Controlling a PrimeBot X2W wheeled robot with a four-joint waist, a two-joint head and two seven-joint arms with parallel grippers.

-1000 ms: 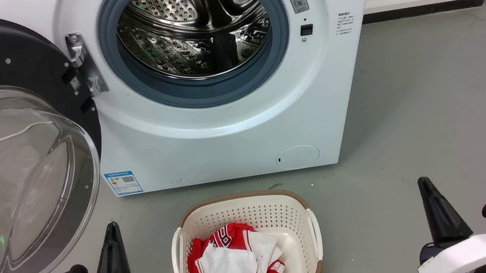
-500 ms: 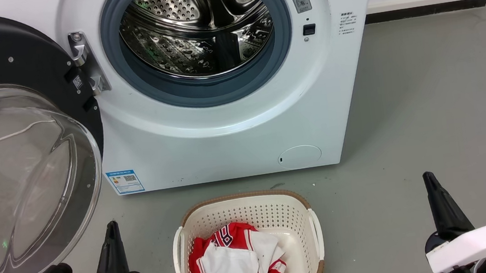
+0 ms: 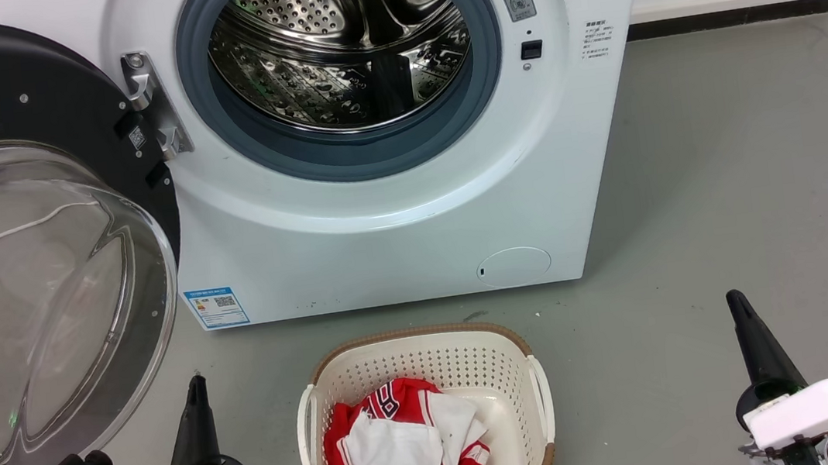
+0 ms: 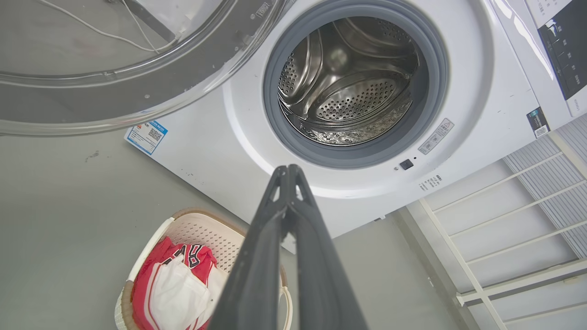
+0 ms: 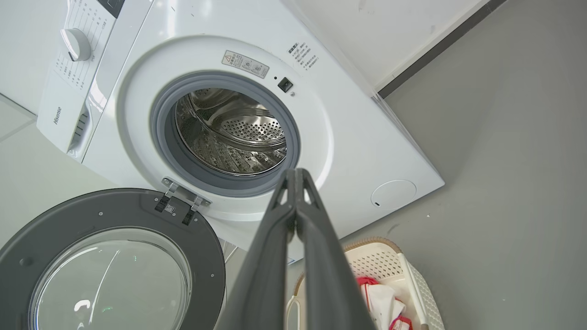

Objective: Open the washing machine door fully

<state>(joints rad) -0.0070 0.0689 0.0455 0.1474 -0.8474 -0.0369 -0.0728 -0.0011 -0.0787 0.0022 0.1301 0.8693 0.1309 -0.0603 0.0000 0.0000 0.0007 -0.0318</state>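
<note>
Beside basket (image 3: 415, 334), left tool (image 3: 197, 387), right tool (image 3: 738, 303) closed

The left gripper (image 3: 197, 386) has rolled outward, its dark fingers now showing thinner; the right gripper (image 3: 738, 302) has slid toward the right edge; the view itself has shifted slightly, setting the washing machine (image 3: 383, 236) further right.
</note>
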